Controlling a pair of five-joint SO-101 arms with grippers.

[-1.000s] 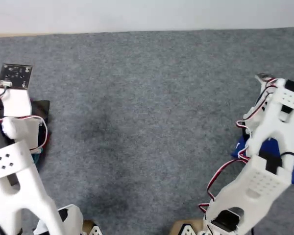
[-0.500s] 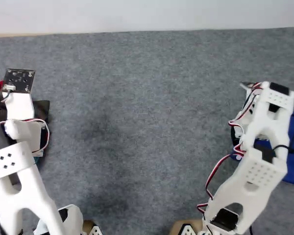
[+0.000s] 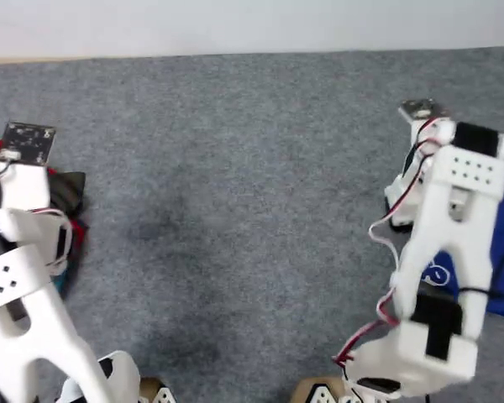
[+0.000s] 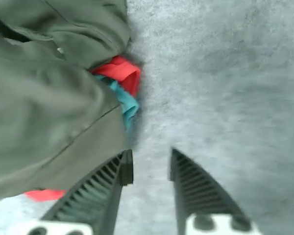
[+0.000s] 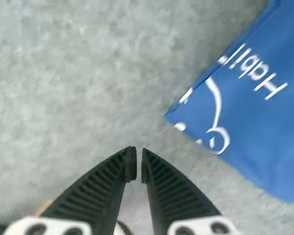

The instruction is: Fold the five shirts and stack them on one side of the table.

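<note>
A pile of shirts lies at the table's left edge: a dark grey-green shirt (image 4: pixel 39 98) on top, with a red shirt (image 4: pixel 120 73) and a teal shirt (image 4: pixel 128 106) peeking out beneath it. In the high view the dark shirt (image 3: pixel 67 191) shows beside the left arm. My left gripper (image 4: pixel 149 169) is open over the grey cover, right at the pile's edge, with nothing between its fingers. A folded blue shirt (image 5: pixel 255 112) with white print lies at the right edge, partly under the right arm (image 3: pixel 454 243). My right gripper (image 5: pixel 137 165) is shut and empty, just off the blue shirt's corner.
The grey felt table cover (image 3: pixel 235 168) stretches between the two arms with nothing lying on it. A pale wall strip (image 3: pixel 235 25) runs along the far edge. Both arm bases stand at the near edge.
The right arm has swung left and toward the far side, off the blue shirt, uncovering more of it. The left arm has shifted slightly at the pile.
</note>
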